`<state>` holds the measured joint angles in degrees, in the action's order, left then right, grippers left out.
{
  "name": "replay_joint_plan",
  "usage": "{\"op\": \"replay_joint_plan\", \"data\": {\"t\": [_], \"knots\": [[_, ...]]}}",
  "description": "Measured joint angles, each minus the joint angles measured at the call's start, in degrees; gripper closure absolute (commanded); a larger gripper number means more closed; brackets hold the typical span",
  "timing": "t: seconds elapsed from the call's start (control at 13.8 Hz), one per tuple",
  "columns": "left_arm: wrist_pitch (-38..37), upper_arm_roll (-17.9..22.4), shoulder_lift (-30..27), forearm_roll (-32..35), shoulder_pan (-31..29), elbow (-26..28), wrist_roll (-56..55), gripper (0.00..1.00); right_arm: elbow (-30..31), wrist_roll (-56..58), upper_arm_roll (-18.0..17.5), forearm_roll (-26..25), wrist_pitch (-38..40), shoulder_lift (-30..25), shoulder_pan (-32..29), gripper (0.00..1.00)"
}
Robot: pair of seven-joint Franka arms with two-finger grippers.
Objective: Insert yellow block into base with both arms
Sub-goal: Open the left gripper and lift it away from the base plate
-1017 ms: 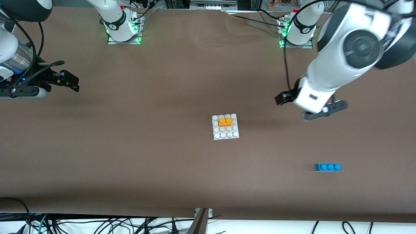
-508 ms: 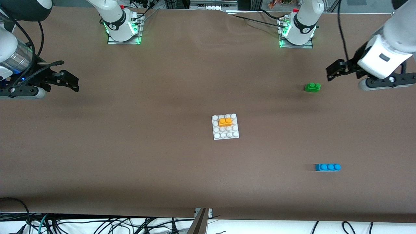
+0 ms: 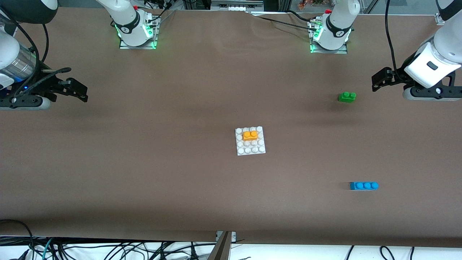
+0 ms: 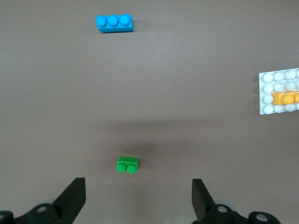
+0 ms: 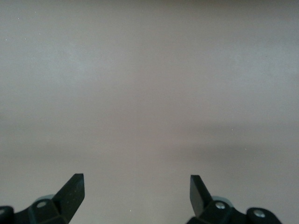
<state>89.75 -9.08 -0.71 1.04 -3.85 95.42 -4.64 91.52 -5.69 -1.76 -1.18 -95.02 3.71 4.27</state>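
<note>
The yellow block [image 3: 250, 135] sits pressed on the white studded base [image 3: 249, 148] at the table's middle. It rests on the base's second row of studs from the robots' side. Both also show in the left wrist view, the block [image 4: 285, 98] on the base [image 4: 275, 79] at the picture's edge. My left gripper [image 3: 380, 80] is open and empty, up over the left arm's end of the table, well away from the base; in its own view [image 4: 138, 198] the jaws stand wide. My right gripper [image 3: 77, 90] is open and empty over the right arm's end; its view [image 5: 137, 193] shows only bare table.
A green two-stud brick [image 3: 347, 96] lies on the table close to the left gripper, also in the left wrist view [image 4: 127, 164]. A blue three-stud brick [image 3: 364, 185] lies nearer to the front camera, also in the left wrist view [image 4: 114, 23]. Brown mat covers the table.
The left arm has swung away from near the base toward its own end of the table, uncovering the green brick. The right arm, block and base have not moved.
</note>
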Motion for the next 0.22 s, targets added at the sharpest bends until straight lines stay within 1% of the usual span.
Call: {"op": "replay_joint_plan", "data": {"t": [0.22], "knots": [[0.07,0.00,-0.12,0.00,0.00,0.13,0.12,0.00,0.00,-0.01,0.00,0.00,0.00,0.00,0.00,0.00]]}}
